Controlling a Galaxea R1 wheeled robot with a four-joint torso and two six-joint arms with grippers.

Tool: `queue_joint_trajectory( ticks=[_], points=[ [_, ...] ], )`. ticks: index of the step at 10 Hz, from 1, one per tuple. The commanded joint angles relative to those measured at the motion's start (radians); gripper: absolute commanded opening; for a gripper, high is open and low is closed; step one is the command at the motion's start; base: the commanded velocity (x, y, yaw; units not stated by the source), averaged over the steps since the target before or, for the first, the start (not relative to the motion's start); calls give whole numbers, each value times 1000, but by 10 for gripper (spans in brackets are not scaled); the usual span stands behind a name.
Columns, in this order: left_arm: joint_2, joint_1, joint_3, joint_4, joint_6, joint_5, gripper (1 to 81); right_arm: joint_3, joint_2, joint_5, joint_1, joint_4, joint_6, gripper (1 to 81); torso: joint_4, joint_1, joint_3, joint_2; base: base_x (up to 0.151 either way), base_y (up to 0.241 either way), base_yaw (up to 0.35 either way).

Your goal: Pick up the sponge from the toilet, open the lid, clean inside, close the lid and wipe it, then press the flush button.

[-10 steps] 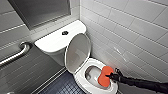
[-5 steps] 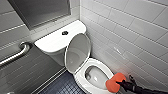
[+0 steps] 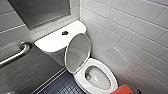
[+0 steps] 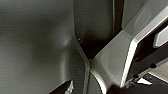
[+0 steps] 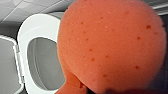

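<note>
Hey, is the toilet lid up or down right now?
Up. The lid stands raised, tilted back toward the tank, and the bowl in front of it is uncovered.

Floor [image 3: 62,86]: dark small-tile, grid pattern; spreads below and left of right gripper [image 3: 126,91] (sponge [image 3: 120,89] in it).
On floor, 1 item: toilet [image 3: 100,77], white ceramic, bowl rim just beside gripper, tank farther off twd wall corner.
Tank top [image 3: 53,40]: flat, white; carries flush button [image 3: 65,32] at centre, well apart from gripper.
</note>
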Motion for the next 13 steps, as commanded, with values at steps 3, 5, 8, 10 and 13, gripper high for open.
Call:
queue_joint_trajectory(
  ticks=[3,5,8,10,13],
  points=[
    [2,11,28,7,9,80,811,186,-186,27,-96,-17,-45,10,0,0,0,0,0,0,0],
    [8,9,31,26,9,80,811,244,-217,-11,-90,-17,-106,10,0,0,0,0,0,0,0],
    [9,9,29,30,9,80,811,295,-231,-111,12,-17,-125,10,0,0,0,0,0,0,0],
    [11,9,28,30,9,79,811,294,-196,-182,87,-16,-123,10,0,0,0,0,0,0,0],
    [11,11,28,30,9,79,811,261,-91,-237,151,-3,-123,10,0,0,0,0,0,0,0]
  ],
)
